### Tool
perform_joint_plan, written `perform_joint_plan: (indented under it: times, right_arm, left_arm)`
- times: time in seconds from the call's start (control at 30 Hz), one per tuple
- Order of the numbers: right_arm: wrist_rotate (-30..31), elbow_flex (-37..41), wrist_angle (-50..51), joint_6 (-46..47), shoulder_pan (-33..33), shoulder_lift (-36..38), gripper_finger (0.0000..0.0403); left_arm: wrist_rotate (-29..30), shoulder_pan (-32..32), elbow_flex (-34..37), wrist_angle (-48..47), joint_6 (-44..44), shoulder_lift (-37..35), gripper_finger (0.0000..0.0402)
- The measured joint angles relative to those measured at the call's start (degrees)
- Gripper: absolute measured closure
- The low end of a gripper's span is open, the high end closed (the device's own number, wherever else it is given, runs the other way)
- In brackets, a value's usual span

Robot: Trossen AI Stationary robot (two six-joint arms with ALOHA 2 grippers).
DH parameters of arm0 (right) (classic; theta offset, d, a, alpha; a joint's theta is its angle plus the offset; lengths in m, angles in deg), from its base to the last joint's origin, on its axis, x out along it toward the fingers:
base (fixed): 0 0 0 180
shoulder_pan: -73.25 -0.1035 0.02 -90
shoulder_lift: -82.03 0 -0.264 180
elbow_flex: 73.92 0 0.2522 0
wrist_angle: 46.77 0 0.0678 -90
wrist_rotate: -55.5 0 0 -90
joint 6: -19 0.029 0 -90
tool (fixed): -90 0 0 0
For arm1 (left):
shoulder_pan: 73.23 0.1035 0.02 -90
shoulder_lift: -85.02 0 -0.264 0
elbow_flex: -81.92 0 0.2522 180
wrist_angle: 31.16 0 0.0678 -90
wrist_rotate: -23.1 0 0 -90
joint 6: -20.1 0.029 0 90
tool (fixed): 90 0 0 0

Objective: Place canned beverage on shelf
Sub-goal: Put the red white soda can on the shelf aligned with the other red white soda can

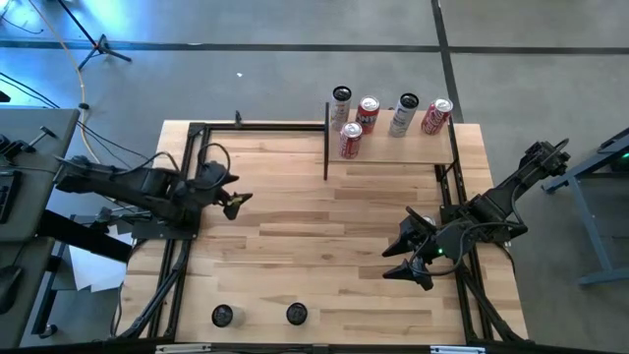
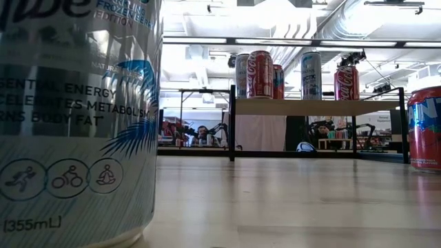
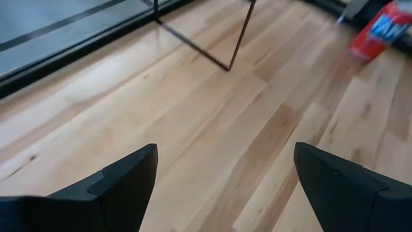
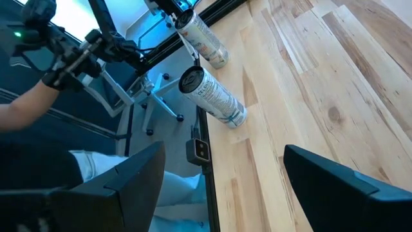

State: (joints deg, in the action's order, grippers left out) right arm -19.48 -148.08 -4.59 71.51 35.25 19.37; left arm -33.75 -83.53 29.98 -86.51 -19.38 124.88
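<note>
**Cans lined up on the shelf while both arms hung empty**

Cans stood in a loose row of five on the shelf (image 1: pixel 393 152) at the far right of your table (image 1: pixel 295 236) when this was taken: a silver can (image 1: pixel 341 102) at the left end, a red can (image 1: pixel 368 114) beside it, a second red can (image 1: pixel 351 140) nearer the board's front edge, then a pale can (image 1: pixel 404 114) and another red can (image 1: pixel 436 115) at the right end. Two more cans, a dark-topped can (image 1: pixel 223 315) and its neighbour (image 1: pixel 296 314), stood upright at the table's near edge, well apart from the shelf.

Your left gripper (image 1: pixel 236 203) hovered over the table's left side, fingers spread wide with nothing between them. Your right gripper (image 1: pixel 405 261) hung over the right side, well in front of the shelf, its fingers also apart and empty. A person's sleeve (image 4: pixel 26 109) showed beyond the table edge in the right wrist view.
</note>
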Motion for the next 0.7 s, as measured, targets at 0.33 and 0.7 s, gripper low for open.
perform_joint_plan:
  times: [0.33, 0.7]
  right_arm:
    - [0.49, 0.00, -0.07, -2.11, 0.33, 0.00, 0.0099]
    - [3.97, 0.00, -2.39, -2.59, 4.09, 0.00, 0.0099]
  left_arm:
    - [-0.18, 0.00, 2.03, 2.53, -3.83, 1.86, 0.0064]
    - [-0.20, 0.02, 2.03, 2.49, -3.85, 2.17, 0.0064]
